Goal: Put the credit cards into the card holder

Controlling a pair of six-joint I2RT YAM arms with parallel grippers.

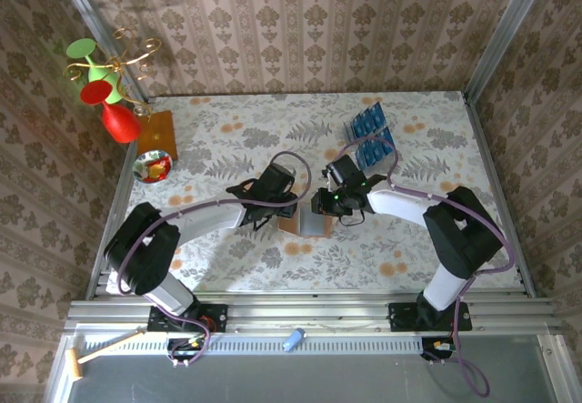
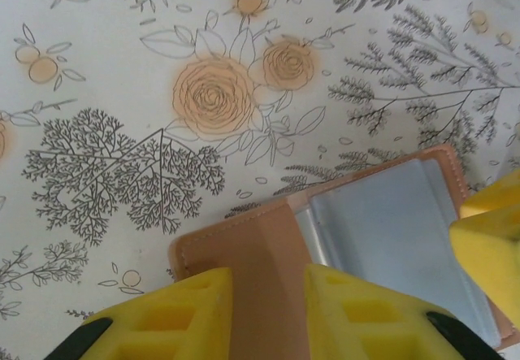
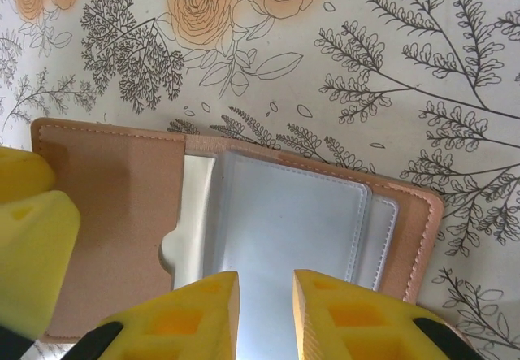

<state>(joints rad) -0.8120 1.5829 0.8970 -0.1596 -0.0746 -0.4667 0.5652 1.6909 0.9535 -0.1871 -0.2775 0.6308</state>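
The card holder (image 1: pixel 309 224) lies open on the floral cloth between both arms, its tan leather flap (image 2: pixel 244 250) on one side and clear plastic sleeves (image 3: pixel 284 214) on the other. My left gripper (image 2: pixel 268 275) is part open above the leather flap, which shows in the gap between its yellow fingers. My right gripper (image 3: pixel 266 277) is part open above the clear sleeves. In the top view the two grippers (image 1: pixel 289 212) (image 1: pixel 329 205) meet over the card holder. The bright-blue credit cards (image 1: pixel 371 135) stand in a clear rack at the back right.
A wooden board (image 1: pixel 156 133) and a small patterned bowl (image 1: pixel 153 166) sit at the far left beside a stand with red and green cups (image 1: pixel 105 85). Metal frame rails border the table. A hammer (image 1: pixel 91 356) lies below the front rail.
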